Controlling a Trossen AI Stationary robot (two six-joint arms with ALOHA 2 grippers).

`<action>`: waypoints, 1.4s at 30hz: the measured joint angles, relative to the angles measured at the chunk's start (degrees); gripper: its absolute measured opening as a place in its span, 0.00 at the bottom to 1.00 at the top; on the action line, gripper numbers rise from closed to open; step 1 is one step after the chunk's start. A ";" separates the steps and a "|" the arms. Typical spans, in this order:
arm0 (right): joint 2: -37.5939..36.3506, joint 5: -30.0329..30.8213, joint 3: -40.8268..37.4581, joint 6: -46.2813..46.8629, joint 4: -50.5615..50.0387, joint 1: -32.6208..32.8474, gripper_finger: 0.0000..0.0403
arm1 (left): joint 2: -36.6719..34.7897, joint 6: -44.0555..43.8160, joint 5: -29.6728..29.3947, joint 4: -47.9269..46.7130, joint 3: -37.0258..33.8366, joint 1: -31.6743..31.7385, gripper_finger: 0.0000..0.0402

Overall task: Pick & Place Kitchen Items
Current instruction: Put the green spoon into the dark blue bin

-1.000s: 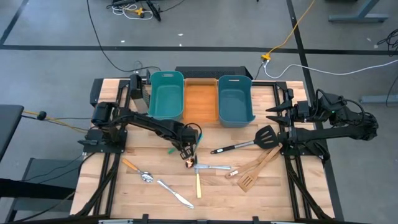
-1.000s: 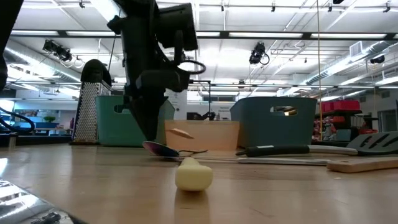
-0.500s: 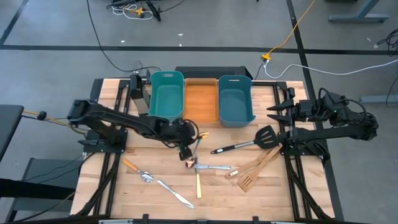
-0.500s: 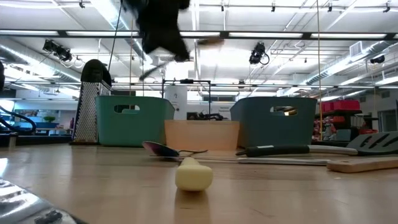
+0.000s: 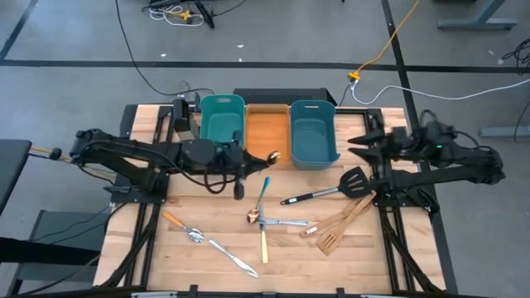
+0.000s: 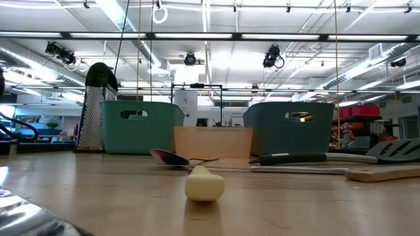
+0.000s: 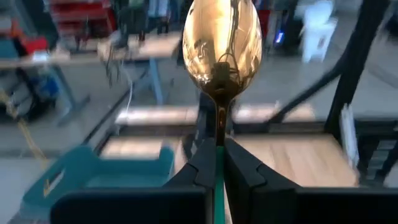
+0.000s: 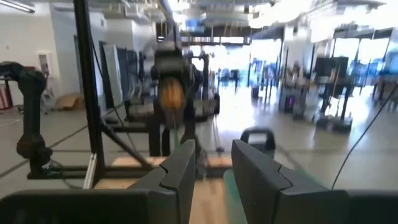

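My left gripper (image 5: 263,159) is high over the table, by the near wall of the orange bin (image 5: 267,116), shut on a gold spoon (image 5: 273,156). The spoon's bowl (image 7: 221,37) sticks out past the fingertips, and my left gripper (image 7: 216,149) is out of the low view. My right gripper (image 5: 362,142) is moving, part open and empty, at the table's right; it also shows in the right wrist view (image 8: 211,162). A copper-bowled spoon (image 5: 252,217), a black slotted spatula (image 5: 331,190), two wooden spatulas (image 5: 338,225) and silver knives (image 5: 233,257) lie flat on the table. My left gripper pinches the gold spoon's neck (image 7: 217,127), just below the bowl, between its two fingers. The fingers lie about level and point toward the table's right. The green handle (image 7: 217,180) runs back between the fingers. The spoon is lifted clear of the table.
Two teal bins (image 5: 222,124) (image 5: 313,131) flank the orange bin at the far edge. A yellow-handled knife (image 5: 264,245) and a silver utensil (image 5: 286,222) lie mid-table, and a wooden-handled spoon (image 5: 184,229) lies near left. A metal grater (image 6: 92,108) stands at far left.
My left gripper has risen from the table top beside the copper spoon and gone toward the far edge, carrying the gold spoon up out of the low view. It has turned from pointing down to about level, toward the table's right. The copper spoon has stayed on the table.
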 joint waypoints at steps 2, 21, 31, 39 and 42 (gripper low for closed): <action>3.03 0.02 -0.04 0.45 1.02 0.00 0.29 | 0.05 1.02 1.68 1.26 0.01 0.58 0.04; 32.48 0.00 -0.09 -2.83 30.23 0.02 0.29 | 0.33 4.70 10.10 5.61 -0.02 8.82 0.04; 41.01 -0.04 -0.09 -4.13 42.98 0.02 0.31 | 0.33 4.70 10.78 5.59 -0.02 9.24 0.04; 45.30 -0.02 -0.09 -4.13 50.31 0.02 0.41 | 0.33 4.66 10.78 5.58 -0.02 9.24 0.04; 47.36 -0.02 -0.09 -4.14 55.48 0.02 0.44 | 0.33 4.65 10.78 5.58 -0.02 9.24 0.04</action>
